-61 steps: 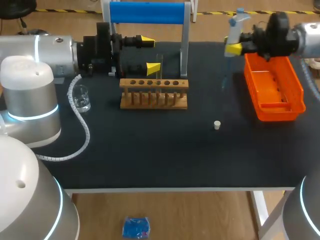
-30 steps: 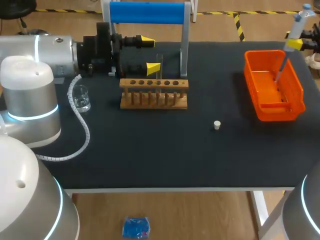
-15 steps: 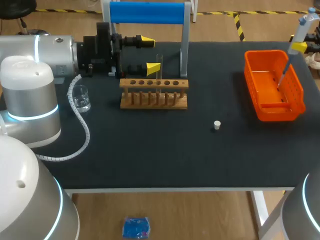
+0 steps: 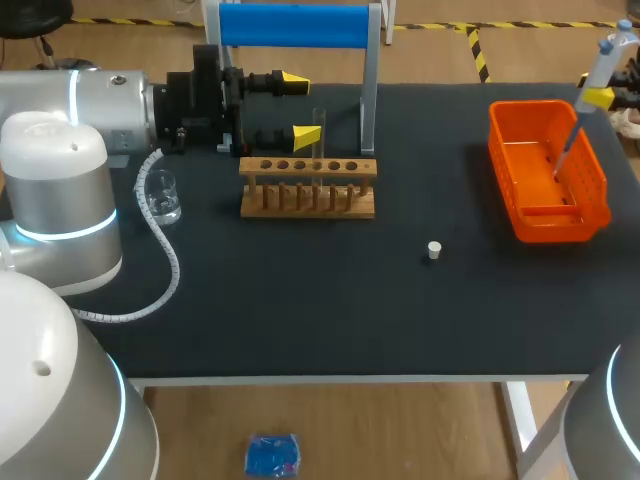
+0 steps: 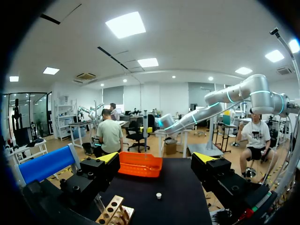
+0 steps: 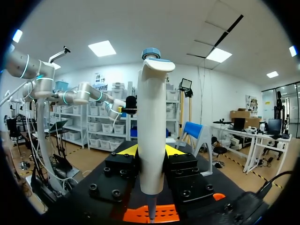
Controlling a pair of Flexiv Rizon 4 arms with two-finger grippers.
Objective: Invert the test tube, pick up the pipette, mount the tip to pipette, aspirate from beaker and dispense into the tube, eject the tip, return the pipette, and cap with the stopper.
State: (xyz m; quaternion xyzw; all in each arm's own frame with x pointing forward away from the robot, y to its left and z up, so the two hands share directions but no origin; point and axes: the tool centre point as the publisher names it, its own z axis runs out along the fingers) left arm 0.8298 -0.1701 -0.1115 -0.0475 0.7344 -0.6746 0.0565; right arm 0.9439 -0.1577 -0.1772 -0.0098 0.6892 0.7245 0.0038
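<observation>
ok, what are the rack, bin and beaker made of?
Rack: looks like unfinished wood, pale brown and matte, with drilled holes and dowel posts.
Bin: likely moulded plastic, uniform bright orange with a slight sheen.
Beaker: see-through with bright rim highlights, so glass or clear plastic; can't tell which.

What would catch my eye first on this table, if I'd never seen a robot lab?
Probably the bright orange bin at the table's right end, with a white, blue-topped pipette held upright over it by the right claw. Next comes the wooden rack at the middle back, a glass tube rising from it, with the left claw open near that tube.
</observation>
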